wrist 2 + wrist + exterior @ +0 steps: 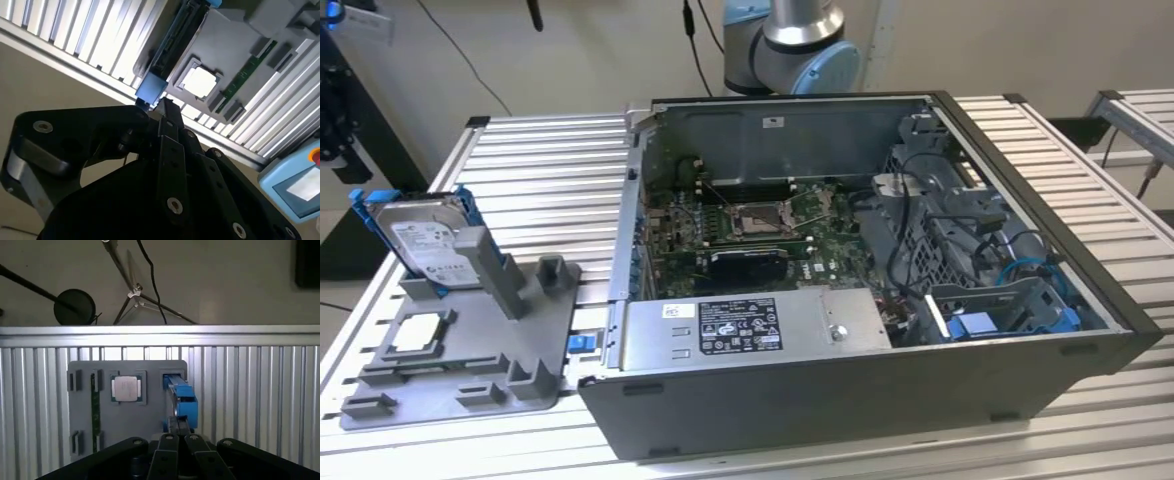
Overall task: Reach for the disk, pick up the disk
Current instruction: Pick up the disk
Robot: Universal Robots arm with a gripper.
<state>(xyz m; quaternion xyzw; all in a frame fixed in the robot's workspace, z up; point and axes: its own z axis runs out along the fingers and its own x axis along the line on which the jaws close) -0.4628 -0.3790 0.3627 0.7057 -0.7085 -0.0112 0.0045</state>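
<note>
Hand: I saw the gripper (178, 424) with its fingers drawn together and nothing between them.
Disk: the disk (424, 240) stood on edge in a slot of the grey tray (520, 340), to the exterior view's left of the open computer case (854, 390).
Line-up: in the first wrist view, I had the gripper in line with the disk's blue-framed edge.
Neighbour: a processor chip (420, 333) lay flat in the tray beside the disk.

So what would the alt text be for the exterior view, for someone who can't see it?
An open computer case lies on a ribbed metal table, its circuit board exposed. At the exterior view's left, a grey holder carries the disk, standing upright in its blue bracket, and a flat silver chip. A robot arm rises behind the case.
</note>
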